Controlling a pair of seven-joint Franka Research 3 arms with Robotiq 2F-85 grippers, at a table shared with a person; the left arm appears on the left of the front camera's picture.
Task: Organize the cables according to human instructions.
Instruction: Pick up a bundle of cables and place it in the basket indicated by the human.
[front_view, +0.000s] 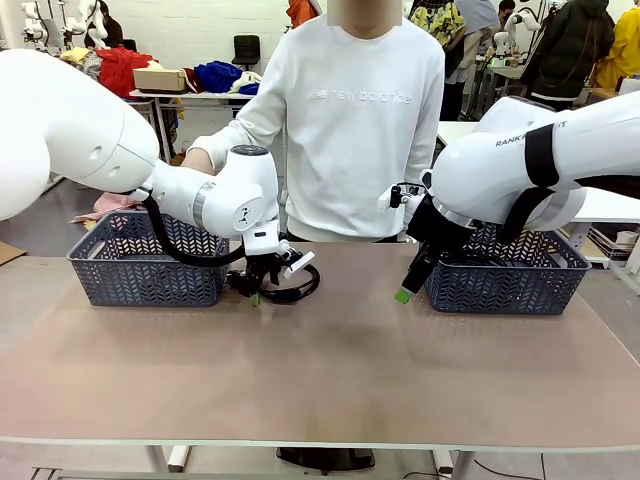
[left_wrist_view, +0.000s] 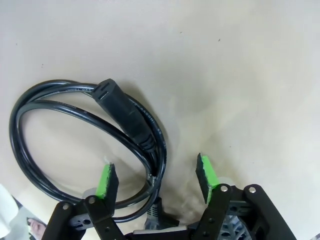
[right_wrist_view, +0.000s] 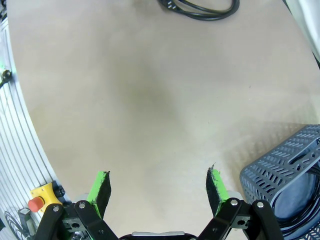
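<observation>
Beige tabletop (front_view: 340, 380) carries two dark grey plastic lattice baskets (front_view: 150, 270), one beside each arm, and one coiled thin black cable with a chunky black plug (left_wrist_view: 90, 145) lying loose on it. The left gripper (left_wrist_view: 156, 180) is down on that coil: two strands of the loop pass between its green pads, the jaws partly open and not visibly pinching yet. I judge the risk is that only one strand gets caught, so the coil unwinds and trails when lifted, or the plug snags. The right gripper (right_wrist_view: 159, 187) hangs wide open and empty just beside its basket (right_wrist_view: 285, 170), where another black cord (right_wrist_view: 295, 215) seems to lie
</observation>
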